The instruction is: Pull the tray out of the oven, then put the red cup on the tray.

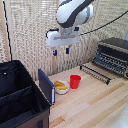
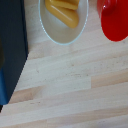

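One white bowl (image 1: 61,86) sits next to the red cup (image 1: 75,81), beside a black bin (image 1: 20,100).

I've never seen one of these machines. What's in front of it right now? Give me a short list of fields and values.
claw: hanging in the air above the table, empty, jaws apart
red cup: upright on the wooden table, beside the bowl
white bowl: holds yellow food
oven: at the exterior view's right, door open
tray: in front of the oven
black bin: at the exterior view's left
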Tool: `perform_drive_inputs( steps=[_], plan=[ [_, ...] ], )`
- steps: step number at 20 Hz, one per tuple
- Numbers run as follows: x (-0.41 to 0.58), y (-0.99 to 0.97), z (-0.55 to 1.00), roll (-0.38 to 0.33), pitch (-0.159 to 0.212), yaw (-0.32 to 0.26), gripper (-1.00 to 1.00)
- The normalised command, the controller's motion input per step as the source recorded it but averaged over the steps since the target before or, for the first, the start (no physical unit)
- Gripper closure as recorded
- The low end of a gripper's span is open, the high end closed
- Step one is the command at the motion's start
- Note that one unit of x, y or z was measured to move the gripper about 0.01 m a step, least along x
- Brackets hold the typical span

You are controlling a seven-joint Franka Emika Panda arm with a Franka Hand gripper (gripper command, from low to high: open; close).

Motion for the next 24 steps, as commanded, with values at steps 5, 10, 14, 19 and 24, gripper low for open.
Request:
perform_drive_inputs(
  steps=[5,10,14,19,24],
  plan=[
    [0.0,-0.09,-0.01,-0.349,-0.011,0.051,-1.0],
    [0.0,-0.19,0.0,-0.375,-0.017,0.048,-1.0],
    [0.0,-0.21,0.0,-0.375,-0.016,0.062,-1.0],
    [0.0,-0.23,0.0,-0.357,-0.028,0.11,-1.0],
    [0.0,-0.17,-0.01,-0.315,-0.048,0.162,-1.0]
  ],
)
